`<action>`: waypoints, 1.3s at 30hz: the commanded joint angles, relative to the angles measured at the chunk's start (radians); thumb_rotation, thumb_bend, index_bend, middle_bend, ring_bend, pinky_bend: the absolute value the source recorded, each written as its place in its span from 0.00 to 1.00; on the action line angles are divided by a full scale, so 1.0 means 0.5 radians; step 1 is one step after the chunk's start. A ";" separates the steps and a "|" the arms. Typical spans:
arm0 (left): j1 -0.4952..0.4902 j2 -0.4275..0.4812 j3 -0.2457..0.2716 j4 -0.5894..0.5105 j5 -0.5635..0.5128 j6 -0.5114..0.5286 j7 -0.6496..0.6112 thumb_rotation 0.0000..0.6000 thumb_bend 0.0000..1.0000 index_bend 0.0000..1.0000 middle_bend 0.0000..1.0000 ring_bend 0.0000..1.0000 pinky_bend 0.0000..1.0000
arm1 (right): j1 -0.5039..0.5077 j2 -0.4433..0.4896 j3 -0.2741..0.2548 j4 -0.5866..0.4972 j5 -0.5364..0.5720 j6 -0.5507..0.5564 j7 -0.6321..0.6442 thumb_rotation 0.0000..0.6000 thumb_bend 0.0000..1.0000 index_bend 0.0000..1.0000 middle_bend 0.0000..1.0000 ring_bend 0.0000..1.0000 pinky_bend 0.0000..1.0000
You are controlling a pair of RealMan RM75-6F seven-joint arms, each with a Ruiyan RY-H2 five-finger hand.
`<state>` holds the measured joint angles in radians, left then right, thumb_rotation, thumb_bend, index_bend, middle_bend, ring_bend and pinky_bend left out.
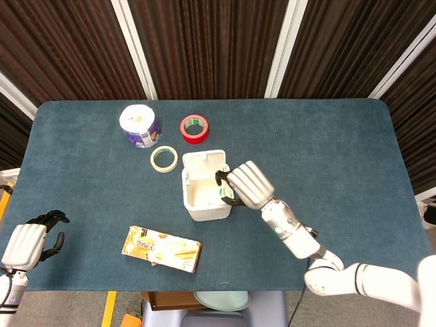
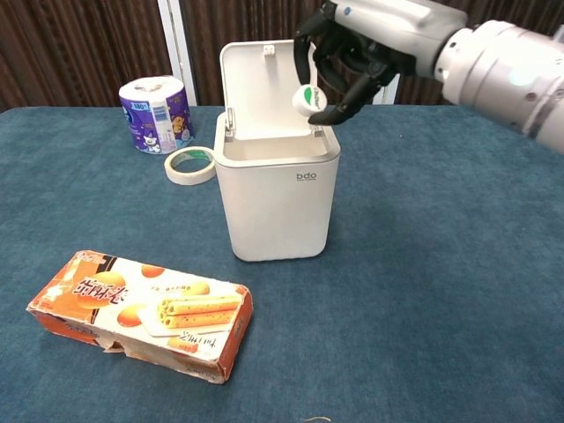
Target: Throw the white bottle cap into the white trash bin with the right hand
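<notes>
The white trash bin (image 2: 278, 198) stands mid-table with its lid flipped up; in the head view the bin (image 1: 206, 188) shows its open mouth. My right hand (image 2: 352, 53) hovers above the bin's right rim and pinches the white bottle cap (image 2: 307, 100) with a green mark between thumb and finger. In the head view the right hand (image 1: 248, 184) covers the bin's right edge and the cap (image 1: 223, 194) barely peeks out. My left hand (image 1: 26, 242) rests at the table's near left edge, fingers curled, holding nothing.
An orange snack box (image 2: 141, 313) lies in front of the bin to the left. A cream tape ring (image 2: 191, 164), a toilet paper roll (image 2: 155, 114) and a red tape roll (image 1: 194, 129) sit behind the bin.
</notes>
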<state>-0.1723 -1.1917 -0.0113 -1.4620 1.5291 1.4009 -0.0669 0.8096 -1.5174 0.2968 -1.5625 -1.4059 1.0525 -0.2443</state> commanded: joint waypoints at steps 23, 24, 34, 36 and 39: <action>-0.009 -0.003 0.008 -0.001 -0.005 -0.026 0.026 1.00 0.53 0.39 0.31 0.38 0.49 | -0.459 0.283 -0.380 -0.161 -0.346 0.630 0.022 1.00 0.09 0.40 0.87 0.88 0.88; -0.009 -0.004 0.007 -0.002 -0.006 -0.026 0.029 1.00 0.53 0.39 0.31 0.38 0.49 | -0.522 0.302 -0.418 -0.151 -0.359 0.697 0.020 1.00 0.09 0.41 0.86 0.86 0.86; -0.010 -0.023 -0.002 -0.003 -0.037 -0.039 0.108 1.00 0.53 0.39 0.31 0.38 0.50 | -1.015 0.422 -0.630 0.108 -0.253 1.043 0.274 1.00 0.09 0.37 0.44 0.41 0.51; -0.012 -0.025 -0.003 -0.002 -0.042 -0.043 0.112 1.00 0.53 0.39 0.31 0.38 0.50 | -1.071 0.393 -0.612 0.229 -0.224 1.088 0.416 1.00 0.09 0.37 0.37 0.33 0.44; -0.012 -0.030 -0.007 0.007 -0.046 -0.042 0.111 1.00 0.53 0.39 0.31 0.38 0.49 | -1.111 0.378 -0.609 0.356 -0.191 1.050 0.634 1.00 0.09 0.33 0.29 0.23 0.37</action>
<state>-0.1783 -1.2065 -0.0146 -1.4588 1.5064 1.3800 -0.0114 0.2922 -1.3206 -0.0054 -1.4549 -1.5235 1.5701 -0.0209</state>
